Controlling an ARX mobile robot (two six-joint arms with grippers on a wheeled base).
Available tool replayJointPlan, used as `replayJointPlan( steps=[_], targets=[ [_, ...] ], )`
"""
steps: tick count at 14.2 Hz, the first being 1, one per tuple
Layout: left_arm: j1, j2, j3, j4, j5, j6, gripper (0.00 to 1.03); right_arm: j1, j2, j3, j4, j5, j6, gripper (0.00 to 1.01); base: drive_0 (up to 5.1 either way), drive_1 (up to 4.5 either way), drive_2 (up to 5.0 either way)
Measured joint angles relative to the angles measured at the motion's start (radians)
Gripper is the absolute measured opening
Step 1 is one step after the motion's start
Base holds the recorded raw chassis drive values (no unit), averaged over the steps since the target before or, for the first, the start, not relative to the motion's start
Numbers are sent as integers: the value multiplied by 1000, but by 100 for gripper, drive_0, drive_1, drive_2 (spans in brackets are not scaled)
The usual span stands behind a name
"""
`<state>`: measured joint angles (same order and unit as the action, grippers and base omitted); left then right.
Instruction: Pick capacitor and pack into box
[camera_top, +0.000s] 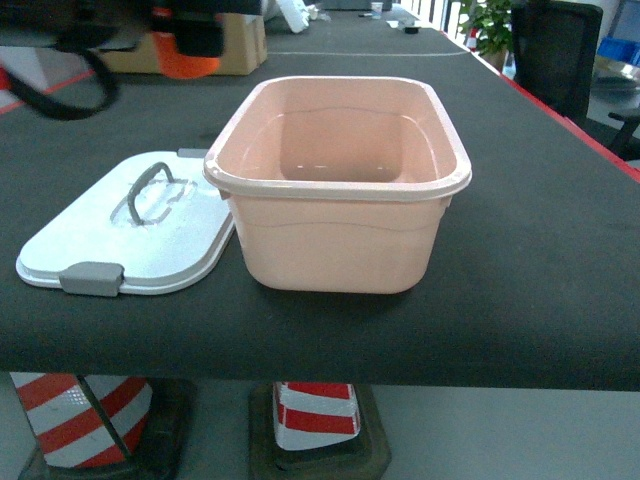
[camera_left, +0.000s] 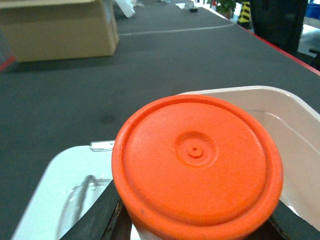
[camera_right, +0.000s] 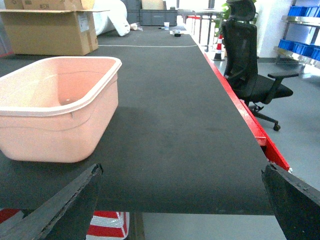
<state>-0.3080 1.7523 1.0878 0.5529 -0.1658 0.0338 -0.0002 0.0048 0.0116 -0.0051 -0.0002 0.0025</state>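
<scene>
The orange-red capacitor (camera_top: 188, 62) hangs high at the far left of the head view, above the table behind the lid, with my left gripper (camera_top: 186, 45) shut on it. In the left wrist view its round orange end (camera_left: 197, 165) fills the middle between the black fingers (camera_left: 102, 212). The pale pink box (camera_top: 335, 190) stands open at the table's middle, nothing inside it, and its rim (camera_left: 280, 97) lies just right of the capacitor. The white lid (camera_top: 100, 235) lies flat to the box's left. My right gripper (camera_right: 181, 172) is open over the table's front edge, right of the box (camera_right: 55, 125).
A brown cardboard carton (camera_top: 235, 45) stands at the back left of the black table. A black office chair (camera_right: 250, 70) and blue bins (camera_right: 305, 30) are off to the right. Striped cones (camera_top: 315, 415) stand under the front edge.
</scene>
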Motion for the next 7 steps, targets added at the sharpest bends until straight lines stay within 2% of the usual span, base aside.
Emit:
replayJointPlan(
  steps=[2,4,5,6,7],
  targets=[
    [-33,205,275,-83,22,-31,47,0,0,0,0,0,0,98,0,0,0],
    [-55,290,380,-102,42,-26,71,0,0,0,0,0,0,98,0,0,0],
    [-57,293,382,-104,35,-26,83,0,0,0,0,0,0,98,0,0,0],
    [-60,293,383,-101,35,-25,100,0,0,0,0,0,0,98,0,0,0],
    [-60,293,384,-102,35,-25,97,0,0,0,0,0,0,98,0,0,0]
  ],
)
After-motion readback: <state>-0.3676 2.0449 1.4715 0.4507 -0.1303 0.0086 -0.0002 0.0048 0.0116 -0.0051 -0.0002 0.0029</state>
